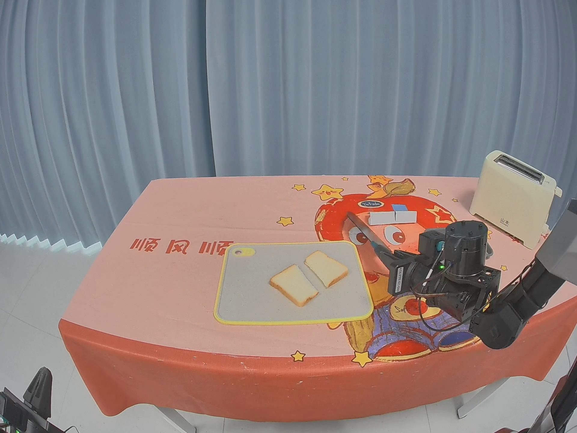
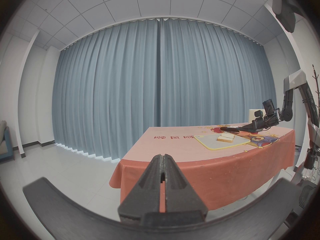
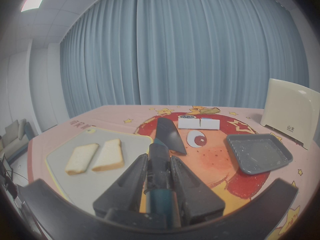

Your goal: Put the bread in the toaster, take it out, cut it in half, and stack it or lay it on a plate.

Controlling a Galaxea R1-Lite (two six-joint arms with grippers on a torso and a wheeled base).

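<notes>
Two halves of bread (image 1: 294, 284) (image 1: 326, 268) lie side by side, a small gap between them, on a grey cutting board (image 1: 246, 302) with a yellow rim. My right gripper (image 1: 393, 263) hovers just right of the board, shut on the handle of a knife (image 1: 362, 231) whose blade points toward the table's far side. The right wrist view shows the gripper (image 3: 159, 160) clamped on the knife (image 3: 170, 134), with the bread halves (image 3: 81, 157) (image 3: 109, 154) off to one side. My left gripper (image 2: 162, 174) is shut on nothing, low and well away from the table's left end.
A cream toaster (image 1: 514, 196) stands at the back right with nothing showing above its slots. A dark grey tray-like plate (image 3: 258, 152) lies between the toaster and my right gripper. Two white blocks (image 1: 393, 216) sit behind the knife. The table's left part is bare cloth.
</notes>
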